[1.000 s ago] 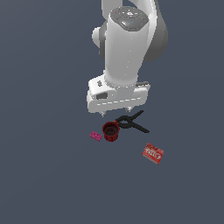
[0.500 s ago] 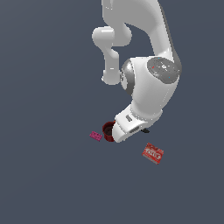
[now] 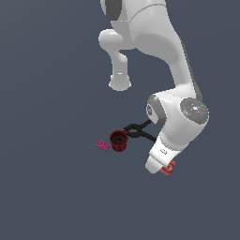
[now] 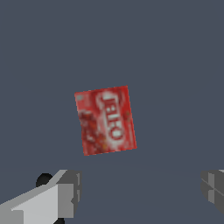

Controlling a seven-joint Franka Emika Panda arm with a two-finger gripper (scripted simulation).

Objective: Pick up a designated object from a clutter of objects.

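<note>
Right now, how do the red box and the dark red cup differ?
The red box is flat and rectangular with white lettering; the dark red cup is round, upright, open-topped and plain. The box is bright red, the cup darker. The arm hides most of the box in the exterior view; the cup shows fully. Both rest on the grey surface.

One red box (image 4: 105, 120), one dark red cup (image 3: 118, 140), one black clamp (image 3: 137, 131), one pink brick (image 3: 102, 146).
</note>
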